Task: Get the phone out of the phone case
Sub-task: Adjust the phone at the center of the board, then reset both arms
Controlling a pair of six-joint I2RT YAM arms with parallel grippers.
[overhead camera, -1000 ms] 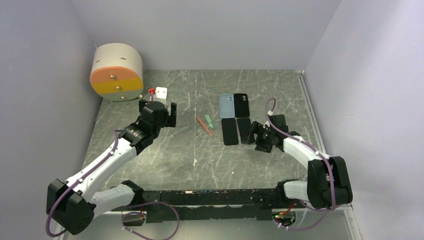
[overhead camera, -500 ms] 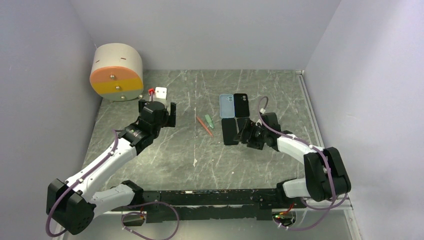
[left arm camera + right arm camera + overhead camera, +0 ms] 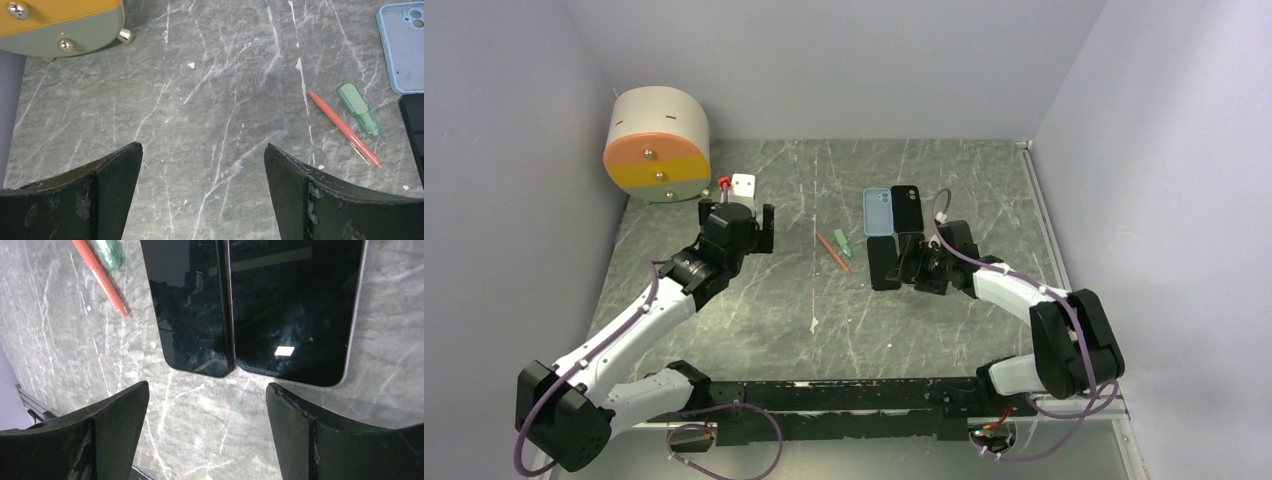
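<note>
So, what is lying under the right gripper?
Two black phones lie side by side, screens up, below the open right gripper. Their far ends are out of view, so I cannot tell if either has a case.

Left claw (image 3: 202,150) and right claw (image 3: 207,387) (both agape)
</note>
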